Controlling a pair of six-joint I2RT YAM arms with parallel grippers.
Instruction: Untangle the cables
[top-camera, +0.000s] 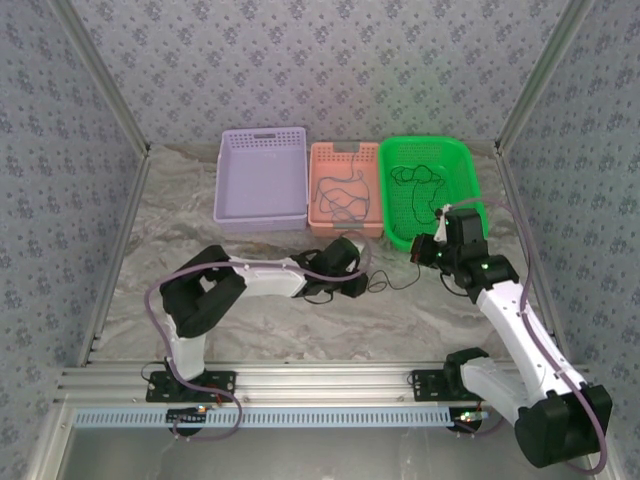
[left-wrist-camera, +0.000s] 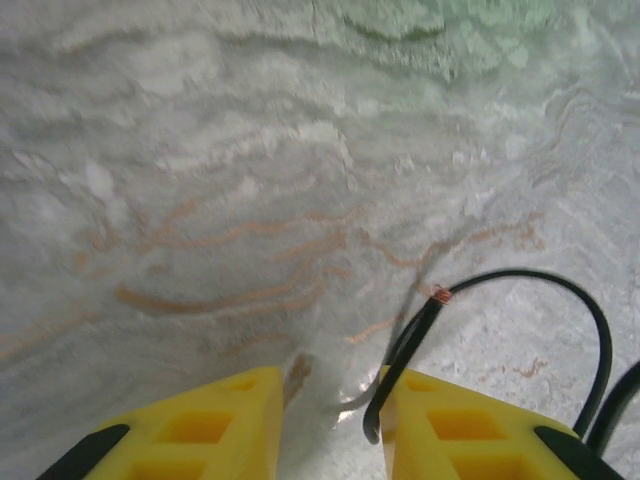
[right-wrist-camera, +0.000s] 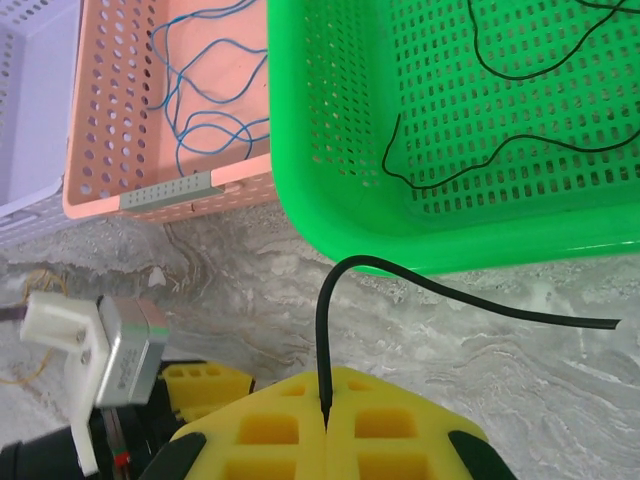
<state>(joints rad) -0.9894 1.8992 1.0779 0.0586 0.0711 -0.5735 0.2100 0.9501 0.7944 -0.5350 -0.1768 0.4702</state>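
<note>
My right gripper (right-wrist-camera: 327, 395) is shut on a thin black cable (right-wrist-camera: 330, 300) that rises from the seam of its jaws and arcs right, along the green basket's front. In the top view this gripper (top-camera: 421, 252) hovers by the green basket's near left corner. A black cable (left-wrist-camera: 415, 345) with a bare copper tip loops against the inner side of my left gripper's (left-wrist-camera: 335, 385) right finger. Its jaws stand apart, low over the table, with nothing pinched. A blue cable (right-wrist-camera: 200, 110) lies in the orange basket. Another black cable (right-wrist-camera: 520, 150) lies in the green basket.
Three baskets stand in a row at the back: purple (top-camera: 262, 180), orange (top-camera: 322, 160) and green (top-camera: 466, 185). Marbled table surface stretches in front of them. The two grippers are close together, the left one (top-camera: 352, 275) just left of the right one.
</note>
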